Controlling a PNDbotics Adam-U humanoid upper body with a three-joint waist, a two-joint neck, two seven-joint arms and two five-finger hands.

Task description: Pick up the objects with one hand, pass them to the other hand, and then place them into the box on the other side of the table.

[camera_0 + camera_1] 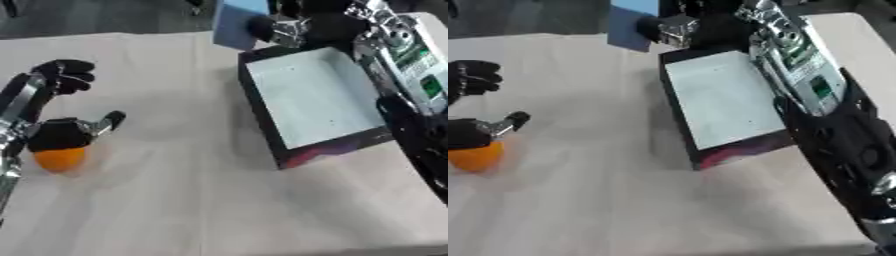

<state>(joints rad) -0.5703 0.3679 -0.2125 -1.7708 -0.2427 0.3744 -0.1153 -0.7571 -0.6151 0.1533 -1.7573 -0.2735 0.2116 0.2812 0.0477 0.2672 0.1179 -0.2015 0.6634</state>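
Table (175,200): left hand (57,132) over orange (59,159).

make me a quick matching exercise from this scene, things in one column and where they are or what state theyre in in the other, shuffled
Things:
1. round orange ball
2. shallow black-walled box with a pale floor
3. blue block
4. black left hand

Places or states:
A. held up in the right hand, above the box's far end
B. on the tan table, right of centre, nothing in it
C. at the table's left edge, under a hand
D. held over the orange ball

Pairs: 1-C, 2-B, 3-A, 4-D
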